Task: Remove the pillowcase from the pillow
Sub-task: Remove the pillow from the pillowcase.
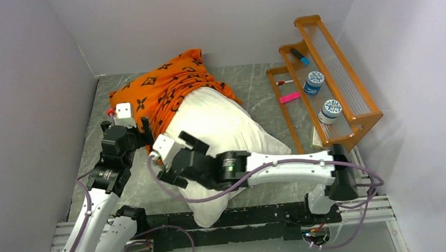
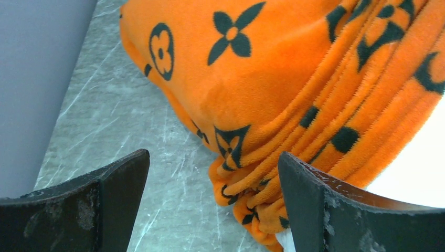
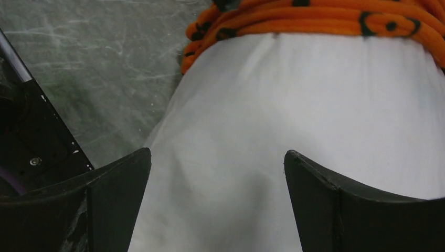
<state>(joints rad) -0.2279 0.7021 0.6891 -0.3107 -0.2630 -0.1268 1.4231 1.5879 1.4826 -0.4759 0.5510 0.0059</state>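
Left hand (image 2: 212, 157) and right hand (image 3: 218, 153) gape empty; plush pillowcase (image 1: 164, 85) bunches around smooth pillow (image 1: 223, 126).

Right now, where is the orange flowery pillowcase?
In the top view, the pillowcase sits at the table's far left, bunched over the far end of the white pillow.

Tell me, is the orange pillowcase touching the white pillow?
Touching. The right wrist view shows the bunched pillowcase lying right on the pillow, with no gap between them.
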